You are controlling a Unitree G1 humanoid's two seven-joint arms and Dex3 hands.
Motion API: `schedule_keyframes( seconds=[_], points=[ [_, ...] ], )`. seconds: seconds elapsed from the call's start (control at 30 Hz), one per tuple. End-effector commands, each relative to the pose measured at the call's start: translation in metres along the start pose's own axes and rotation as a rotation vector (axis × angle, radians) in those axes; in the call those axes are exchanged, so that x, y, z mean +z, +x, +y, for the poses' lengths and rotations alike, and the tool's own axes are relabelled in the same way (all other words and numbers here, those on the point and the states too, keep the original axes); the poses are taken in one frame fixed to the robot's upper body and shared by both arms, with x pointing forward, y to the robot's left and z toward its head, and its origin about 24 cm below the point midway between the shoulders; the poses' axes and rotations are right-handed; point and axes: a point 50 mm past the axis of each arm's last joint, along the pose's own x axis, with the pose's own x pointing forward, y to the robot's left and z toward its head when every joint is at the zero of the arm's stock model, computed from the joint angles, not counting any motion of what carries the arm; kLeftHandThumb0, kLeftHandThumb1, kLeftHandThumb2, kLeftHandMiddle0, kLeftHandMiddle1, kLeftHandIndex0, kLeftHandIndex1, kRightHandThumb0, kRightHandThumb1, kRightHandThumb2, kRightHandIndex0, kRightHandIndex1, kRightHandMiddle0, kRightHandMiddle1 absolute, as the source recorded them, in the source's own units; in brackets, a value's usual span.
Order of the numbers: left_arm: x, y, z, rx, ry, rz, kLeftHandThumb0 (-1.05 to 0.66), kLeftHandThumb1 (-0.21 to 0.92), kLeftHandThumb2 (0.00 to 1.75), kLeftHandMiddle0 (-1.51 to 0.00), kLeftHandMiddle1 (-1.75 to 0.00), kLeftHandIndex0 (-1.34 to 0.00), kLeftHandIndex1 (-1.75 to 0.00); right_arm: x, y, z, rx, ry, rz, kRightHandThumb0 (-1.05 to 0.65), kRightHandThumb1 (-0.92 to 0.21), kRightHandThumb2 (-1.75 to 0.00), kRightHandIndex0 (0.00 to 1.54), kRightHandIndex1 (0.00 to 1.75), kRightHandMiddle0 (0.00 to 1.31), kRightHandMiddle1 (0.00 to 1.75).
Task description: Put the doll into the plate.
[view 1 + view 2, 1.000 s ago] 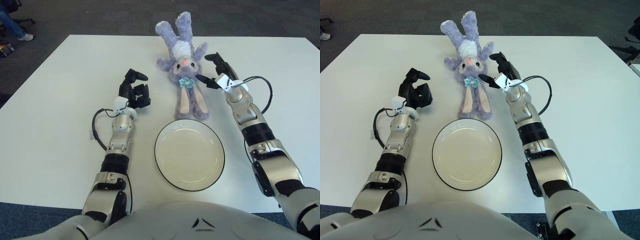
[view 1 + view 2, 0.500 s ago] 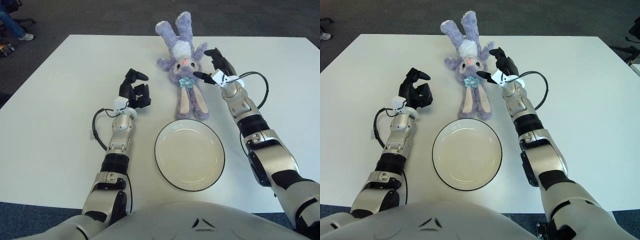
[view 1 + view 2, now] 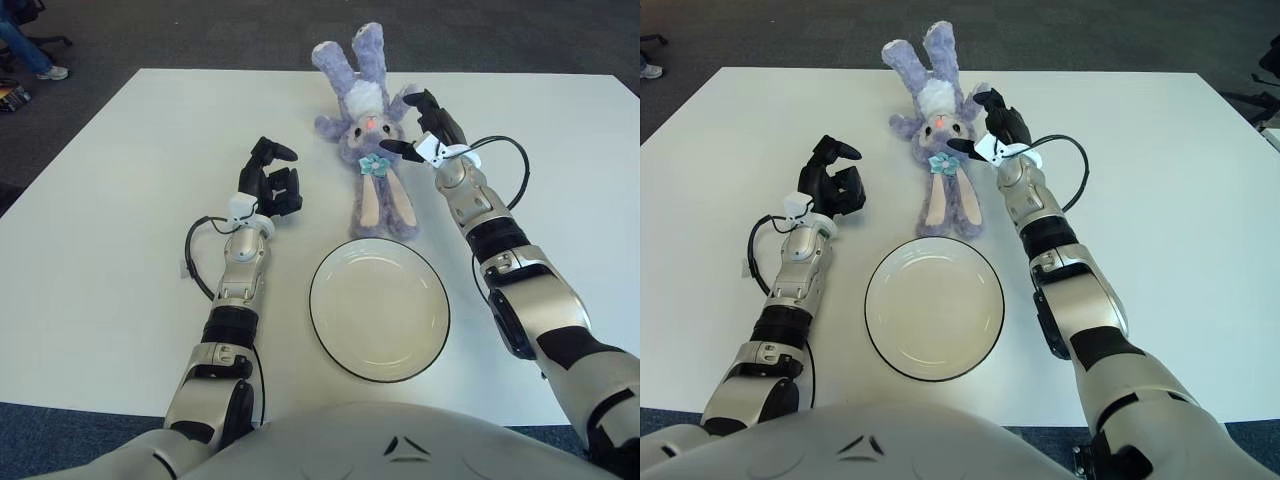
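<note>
A purple plush bunny doll [image 3: 368,140] lies on its back on the white table [image 3: 120,200], ears pointing toward me, legs away from the plate. The round white plate [image 3: 379,308] with a dark rim sits empty just in front of the doll's ears. My right hand [image 3: 418,128] hovers at the doll's right arm, beside its head, fingers spread and holding nothing. My left hand [image 3: 270,180] shows left of the doll, well apart from it, fingers loosely curled around nothing.
Dark carpet surrounds the table. A person's leg and a chair base [image 3: 30,45] show at the far left corner. Black cables loop from both wrists [image 3: 195,255].
My right hand has moved left and away from me, closing in on the doll's arm and head. The left hand, doll and plate have not moved.
</note>
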Motion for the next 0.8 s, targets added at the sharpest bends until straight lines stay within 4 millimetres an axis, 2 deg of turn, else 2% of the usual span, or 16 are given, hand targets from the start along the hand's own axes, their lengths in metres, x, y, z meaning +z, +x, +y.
schedule_keyframes(
  seconds=[0.0,0.23,0.77],
  points=[
    [-0.0318,-0.0298,0.0073,0.03,-0.002,0.14,-0.42,0.5,1.08,-1.17,-1.75,-0.47,-1.75,0.0068,0.0036,-0.0012,-0.015,-0.011,-0.027,-1.05,-0.86,-0.16,0.0,0.69,0.0,0.69],
    [-0.0313,-0.0304,0.0069,0.03,-0.007,0.135,-0.42,0.5,1.09,-1.18,-1.75,-0.47,-1.75,0.0083,0.0047,0.001,-0.011,-0.016,-0.036,-1.05,-0.87,-0.16,0.0,0.64,0.0,0.69],
    [-0.0301,-0.0322,0.0039,0.029,-0.016,0.131,-0.42,0.5,1.09,-1.18,-1.75,-0.47,-1.75,0.0133,0.0068,0.0056,0.015,-0.062,-0.047,-1.02,-0.83,-0.16,0.0,0.91,0.0,0.74]
  ],
)
